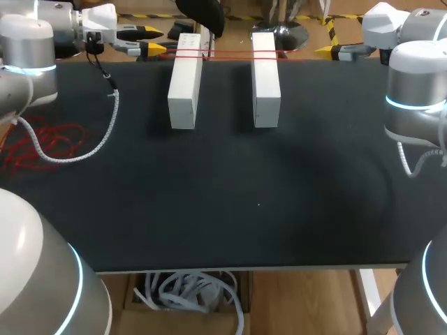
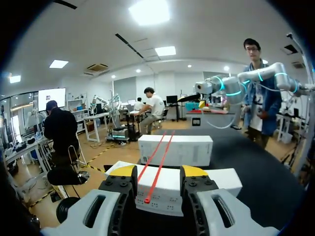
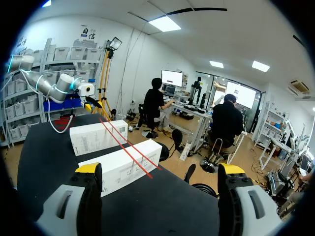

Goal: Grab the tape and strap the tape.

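Across the far end of the left box (image 1: 185,84) runs the red tape (image 1: 227,54), two thin lines that pass on over the right box (image 1: 265,77), which stands parallel beside it on the black desk (image 1: 209,202). Just off the left box's outer side hangs the left tool (image 2: 158,171), fingers spread. Its wrist view shows the tape on the box top, in line with the gap between the yellow tips and touching neither. Beyond the right box, well apart from the left box, is the right tool (image 3: 160,169), spread wide and gripping nothing. A loose red tangle (image 1: 42,143) lies at the desk's edge, well left of the left box.
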